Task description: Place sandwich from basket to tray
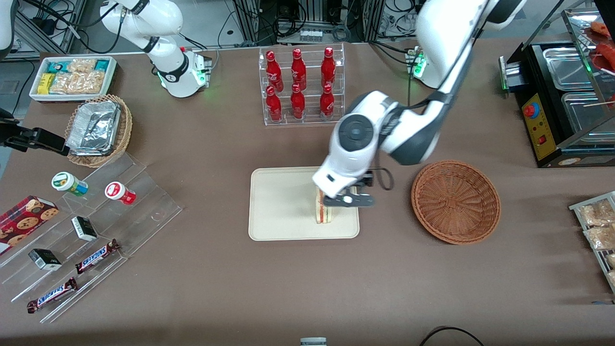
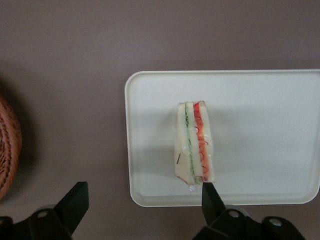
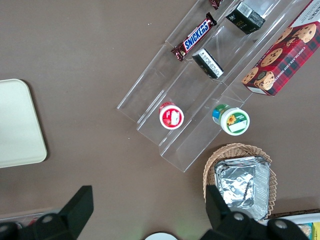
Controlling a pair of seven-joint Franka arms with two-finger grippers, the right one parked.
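Gripper point(image 2: 140, 200): we see its fingers point(image 2: 75, 200) spread wide, holding nothing, high above the tray.
Sandwich point(image 2: 195, 145): standing on edge on the tray, under the gripper.
Tray point(image 1: 278, 202): our landmark.
Basket point(image 1: 455, 202): beside the tray, toward the working arm's end.

bottle rack point(image 1: 301, 85): six red bottles | foil trays point(image 1: 93, 127) in tan basket | Snickers bars point(image 1: 97, 256) on acrylic steps | cookie box point(image 1: 24, 222)

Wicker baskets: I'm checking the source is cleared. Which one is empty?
The reddish-brown basket beside the tray; the tan basket holds foil trays. The gripper hangs open over the sandwich.
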